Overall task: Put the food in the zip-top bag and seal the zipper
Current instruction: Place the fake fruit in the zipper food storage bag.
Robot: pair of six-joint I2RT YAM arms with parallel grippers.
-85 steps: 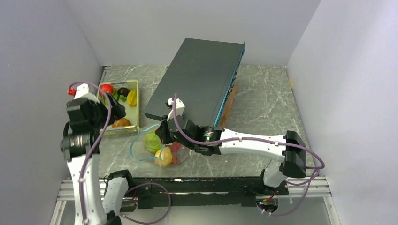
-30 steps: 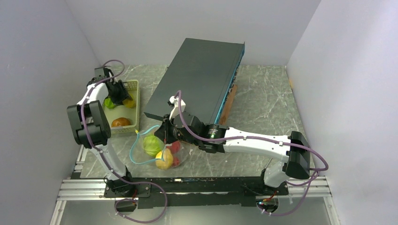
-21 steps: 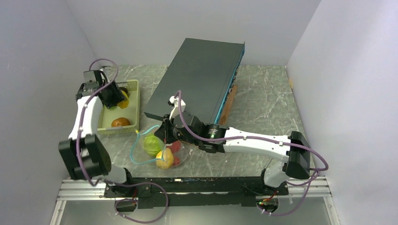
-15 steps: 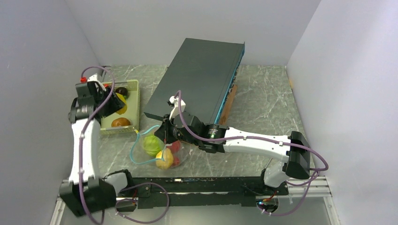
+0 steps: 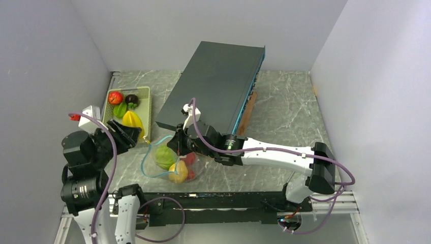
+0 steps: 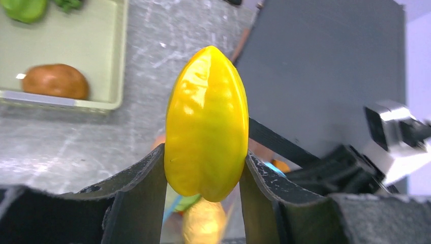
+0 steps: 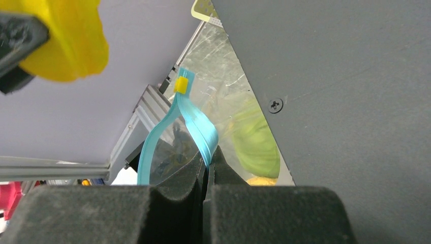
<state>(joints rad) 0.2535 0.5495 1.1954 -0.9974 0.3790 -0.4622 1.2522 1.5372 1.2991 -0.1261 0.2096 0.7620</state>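
Tabletop [image 5: 284, 127]: yellow fruit [image 6: 207, 122] now nearer bag [image 5: 152, 161]

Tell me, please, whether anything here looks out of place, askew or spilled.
Only the dark slab stands out: it lies skewed across the table, with a brown strip beside its blue edge. Nothing is spilled; the food sits in the basket, in the zip-top bag, or in the left pincer.

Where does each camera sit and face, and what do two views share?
Top external: above and behind, facing down at the table; left arm and right arm show.
Left wrist: faces along the left gripper at the yellow fruit it holds.
Right wrist: faces along the shut right gripper at the zipper it pinches.
Shared: both wrist views show the yellow fruit.
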